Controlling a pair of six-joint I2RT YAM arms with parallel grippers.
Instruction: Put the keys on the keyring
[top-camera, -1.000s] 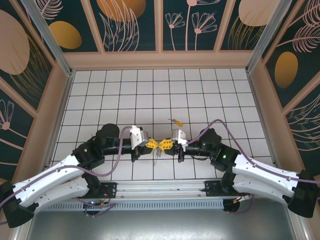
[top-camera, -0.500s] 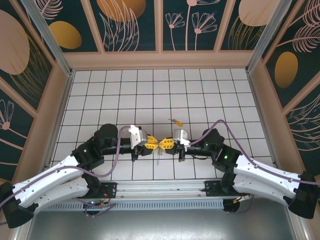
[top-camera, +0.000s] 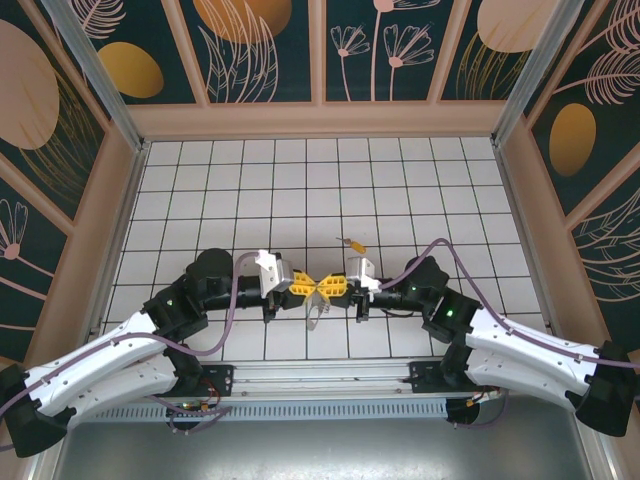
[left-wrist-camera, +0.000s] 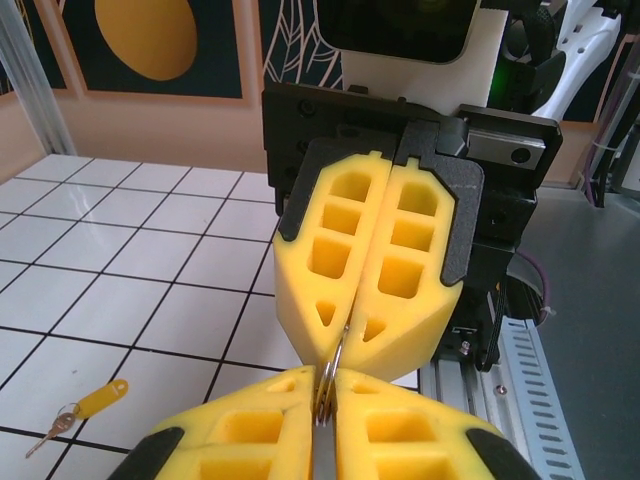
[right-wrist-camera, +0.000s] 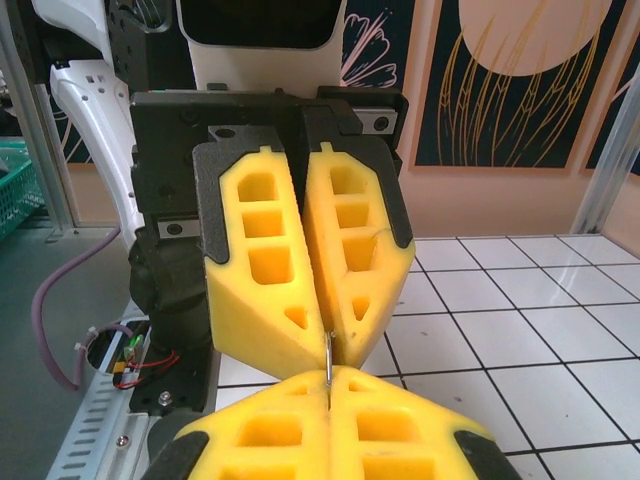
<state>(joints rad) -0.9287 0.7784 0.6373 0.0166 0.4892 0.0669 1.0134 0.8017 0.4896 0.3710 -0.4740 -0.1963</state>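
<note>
Hanging edge-on between two sets of yellow fingertips, the keyring (left-wrist-camera: 327, 388) is showing as a thin metal ring, lifted off the tiles. In the top view a small pale grey piece (top-camera: 315, 318) is dangling just below that meeting point. It is too small to tell whether it is key or strap.

The left gripper (top-camera: 305, 288) is pointing right with its fingers slightly open around one side of the ring. The left wrist view is showing the metal running down into the seam between the pads. The right gripper (top-camera: 331, 288) is pointing left, tip to tip with it. Its fingers are closed and nipping the ring's other end at the very tips. In the right wrist view, a sliver of metal is standing upright in the gap where the two grippers are meeting.

The orange-headed key (top-camera: 354, 243) is lying flat on the white tiled table (top-camera: 200, 180), apart from both grippers, just beyond the right one. In the left wrist view a tiny silvery bit is trailing from its end.

Both arms are reaching inward from the near edge, elbows out, with purple cables looping over them. Dark floral wall panels (top-camera: 265, 45) are enclosing the table on three sides.
</note>
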